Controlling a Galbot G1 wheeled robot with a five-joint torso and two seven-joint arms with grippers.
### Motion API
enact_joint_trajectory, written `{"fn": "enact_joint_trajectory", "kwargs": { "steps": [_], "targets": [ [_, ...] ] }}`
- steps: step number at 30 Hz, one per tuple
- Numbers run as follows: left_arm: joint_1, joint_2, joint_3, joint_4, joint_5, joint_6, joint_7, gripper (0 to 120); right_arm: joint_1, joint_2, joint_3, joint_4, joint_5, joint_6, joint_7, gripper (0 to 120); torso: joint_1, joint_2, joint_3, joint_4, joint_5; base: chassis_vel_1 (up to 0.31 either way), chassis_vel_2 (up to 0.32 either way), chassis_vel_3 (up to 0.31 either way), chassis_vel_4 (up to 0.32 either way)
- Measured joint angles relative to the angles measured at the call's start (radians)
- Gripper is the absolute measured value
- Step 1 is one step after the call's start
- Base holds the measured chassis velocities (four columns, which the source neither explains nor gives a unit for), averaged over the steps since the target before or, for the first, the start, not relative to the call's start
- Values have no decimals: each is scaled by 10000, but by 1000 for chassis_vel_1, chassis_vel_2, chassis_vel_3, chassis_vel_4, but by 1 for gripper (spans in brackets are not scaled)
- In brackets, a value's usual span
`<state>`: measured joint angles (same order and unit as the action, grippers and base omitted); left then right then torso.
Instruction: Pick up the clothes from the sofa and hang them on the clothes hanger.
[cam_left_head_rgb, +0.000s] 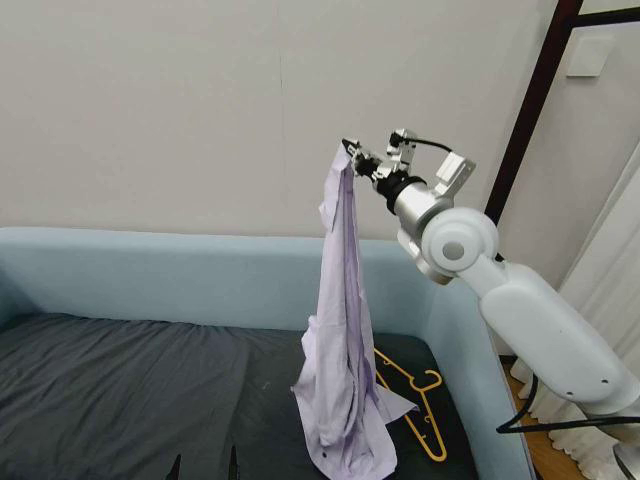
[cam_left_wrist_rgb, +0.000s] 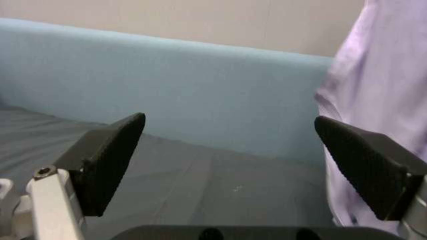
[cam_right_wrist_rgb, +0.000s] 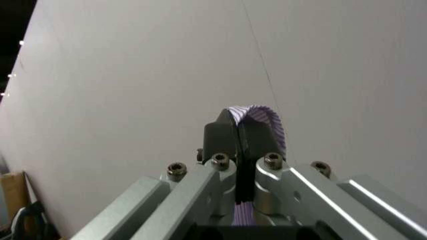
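Observation:
A lilac striped shirt (cam_left_head_rgb: 343, 340) hangs long from my right gripper (cam_left_head_rgb: 352, 153), which is shut on its top, high in front of the white wall. The shirt's lower end hangs free just over the dark sofa seat. The right wrist view has a fold of the shirt (cam_right_wrist_rgb: 263, 120) pinched between the closed pads (cam_right_wrist_rgb: 220, 137). A yellow clothes hanger (cam_left_head_rgb: 418, 398) lies flat on the seat just right of the shirt. My left gripper (cam_left_wrist_rgb: 230, 165) is open low over the seat, its dark fingers (cam_left_wrist_rgb: 110, 155) wide apart, the shirt (cam_left_wrist_rgb: 380, 95) beside it.
The sofa has a light blue backrest (cam_left_head_rgb: 170, 275) and a dark grey seat cover (cam_left_head_rgb: 120, 390). Its right arm (cam_left_head_rgb: 470, 370) runs beside the hanger. A dark door frame (cam_left_head_rgb: 530, 110) and white curtains (cam_left_head_rgb: 610, 270) stand at the right.

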<state>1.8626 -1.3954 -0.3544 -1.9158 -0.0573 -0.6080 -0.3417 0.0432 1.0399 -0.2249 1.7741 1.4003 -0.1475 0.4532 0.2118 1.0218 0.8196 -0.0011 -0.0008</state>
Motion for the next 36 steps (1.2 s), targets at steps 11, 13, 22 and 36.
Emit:
{"fn": "enact_joint_trajectory", "kwargs": {
  "steps": [11, 13, 22, 36],
  "targets": [
    [79, 4, 68, 19, 109, -85, 9, 100, 766, -124, -197, 371, 417, 251, 1120, 0, 0, 0, -1, 2, -2, 0, 0, 0, 0],
    [79, -9, 92, 64, 131, -89, 13, 100, 232, -517, -66, 789, 536, 244, 1316, 0, 0, -1, 0, 5, 2, 0, 0, 0, 0],
    [-65, -45, 243, 366, 208, -64, 17, 100, -4988, -3655, 1839, 3427, 744, 34, 1228, 0, 0, 0, -1, -8, 12, 0, 0, 0, 0],
    [-183, -59, 356, 529, 292, -37, 22, 100, -10519, -4358, 3687, 4585, -699, -340, 1168, 0, -1, 2, -2, -3, 9, 0, 0, 0, 0]
  ]
}}
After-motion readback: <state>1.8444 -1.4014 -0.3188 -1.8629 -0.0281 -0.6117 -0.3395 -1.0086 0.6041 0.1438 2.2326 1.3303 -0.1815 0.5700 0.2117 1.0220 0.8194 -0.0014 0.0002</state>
